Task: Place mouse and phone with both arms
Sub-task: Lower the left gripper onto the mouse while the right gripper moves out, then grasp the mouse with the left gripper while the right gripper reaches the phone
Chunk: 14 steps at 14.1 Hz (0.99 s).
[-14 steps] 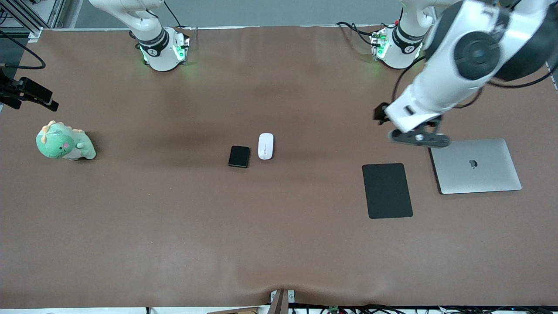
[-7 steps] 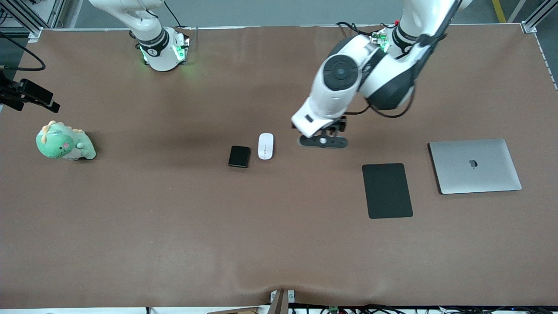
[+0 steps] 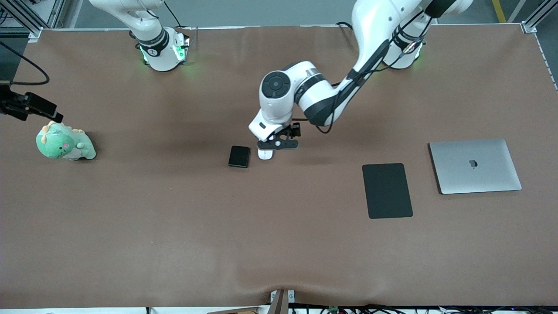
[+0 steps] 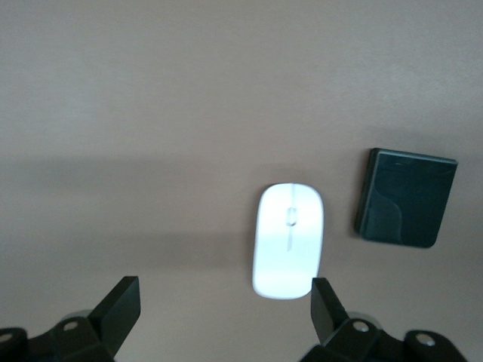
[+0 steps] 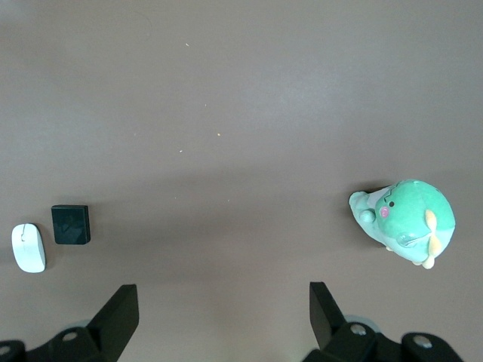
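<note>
The white mouse (image 3: 265,154) lies in the middle of the table, with the black phone (image 3: 239,156) beside it toward the right arm's end. My left gripper (image 3: 277,143) hangs open just above the mouse and partly covers it. In the left wrist view the mouse (image 4: 289,240) lies off-centre by one finger (image 4: 326,305), the phone (image 4: 406,197) is beside it, and the gripper (image 4: 224,285) is empty. My right gripper (image 5: 221,294) is open and empty, high over the table near the plush toy; its view shows the mouse (image 5: 29,247) and phone (image 5: 71,224) far off.
A flat black mouse pad (image 3: 387,190) and a closed silver laptop (image 3: 475,165) lie toward the left arm's end. A green plush dinosaur (image 3: 64,142) sits at the right arm's end, also in the right wrist view (image 5: 407,220).
My left arm has swung from beside the laptop across the table and come down over the mouse. The mouse and phone have not moved.
</note>
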Each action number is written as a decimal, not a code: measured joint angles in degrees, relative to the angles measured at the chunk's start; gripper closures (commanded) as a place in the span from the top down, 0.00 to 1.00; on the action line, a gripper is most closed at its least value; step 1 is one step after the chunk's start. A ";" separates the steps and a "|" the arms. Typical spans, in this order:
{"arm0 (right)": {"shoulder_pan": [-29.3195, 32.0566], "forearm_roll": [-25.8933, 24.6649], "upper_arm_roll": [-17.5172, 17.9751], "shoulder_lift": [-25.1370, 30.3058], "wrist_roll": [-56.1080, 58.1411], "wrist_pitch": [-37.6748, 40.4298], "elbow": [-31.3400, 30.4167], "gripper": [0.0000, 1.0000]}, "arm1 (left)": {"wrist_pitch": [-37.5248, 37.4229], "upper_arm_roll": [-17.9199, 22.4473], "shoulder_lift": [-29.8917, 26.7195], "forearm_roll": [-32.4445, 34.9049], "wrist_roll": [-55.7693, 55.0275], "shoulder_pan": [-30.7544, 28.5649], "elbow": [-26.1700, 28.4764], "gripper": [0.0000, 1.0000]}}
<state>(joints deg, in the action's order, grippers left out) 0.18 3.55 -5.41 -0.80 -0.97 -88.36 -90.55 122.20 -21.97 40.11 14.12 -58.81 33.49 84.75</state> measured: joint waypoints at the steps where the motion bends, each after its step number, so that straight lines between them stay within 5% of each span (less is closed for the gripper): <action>1: -0.01 0.02 0.01 -0.61 0.00 -0.14 0.01 1.00 | 1.41 0.04 1.42 0.97 -1.22 0.73 -0.76 1.00; 11: -0.33 5.57 0.42 -8.81 0.01 2.02 -0.07 1.00 | 10.41 9.97 9.20 2.02 -6.26 11.19 -2.23 0.96; 12: -0.34 5.86 0.42 -9.60 0.01 2.27 -0.08 1.00 | 10.60 10.04 9.56 2.02 -6.27 11.21 -2.28 0.53; 13: -0.36 6.12 0.42 -10.18 0.01 2.31 -0.08 1.00 | 10.68 10.17 9.73 2.02 -6.27 11.21 -2.32 0.27; 14: -0.40 6.44 0.43 -10.61 0.01 2.31 -0.07 1.00 | 10.70 10.27 9.75 2.02 -6.27 11.18 -2.35 0.19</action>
<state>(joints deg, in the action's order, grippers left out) -0.22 10.00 -4.99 -11.41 -0.96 -86.05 -90.62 132.90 -11.69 49.86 16.13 -65.07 44.67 82.40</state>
